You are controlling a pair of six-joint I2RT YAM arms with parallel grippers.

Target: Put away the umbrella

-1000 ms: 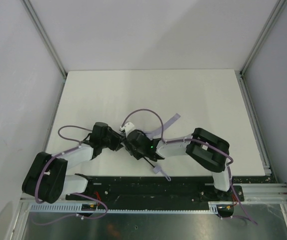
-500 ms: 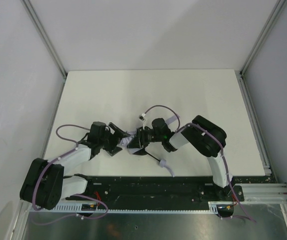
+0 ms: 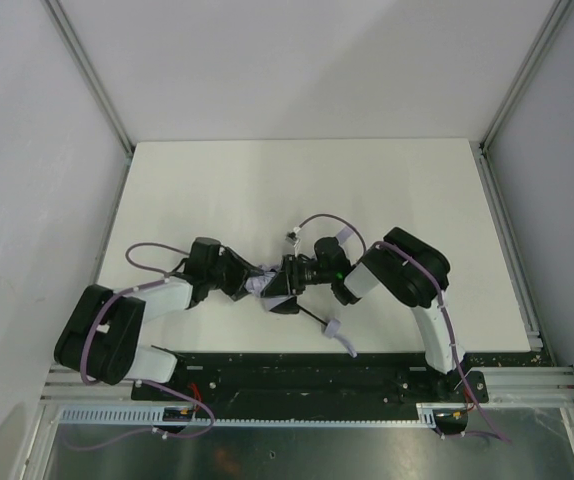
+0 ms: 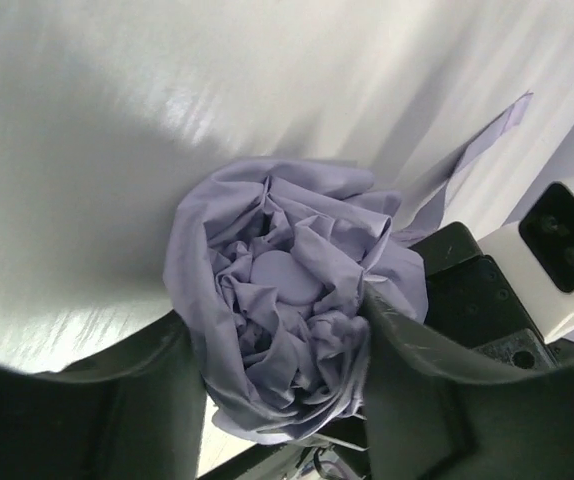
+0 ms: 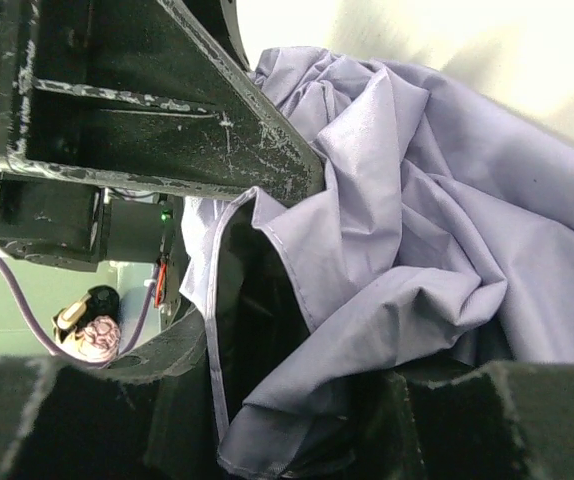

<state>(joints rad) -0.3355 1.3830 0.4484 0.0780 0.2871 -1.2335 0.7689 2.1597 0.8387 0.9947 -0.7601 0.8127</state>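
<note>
We find the umbrella [image 3: 265, 288] at the near middle of the counter [image 3: 267, 190], caught between both tools. The left tool [image 4: 279, 395] is clamped on the bunched canopy [image 4: 287, 290], with cloth pressed against both fingers [image 4: 437, 400]. The right tool [image 5: 297, 425] grips the cloth too, and folds fill its gap. From above, the tools cover most of the canopy. Only a lavender scrap shows there, with the black shaft [image 3: 313, 316] and pale handle [image 3: 333, 328] reaching near-right. The wrist views cut off the rest.
</note>
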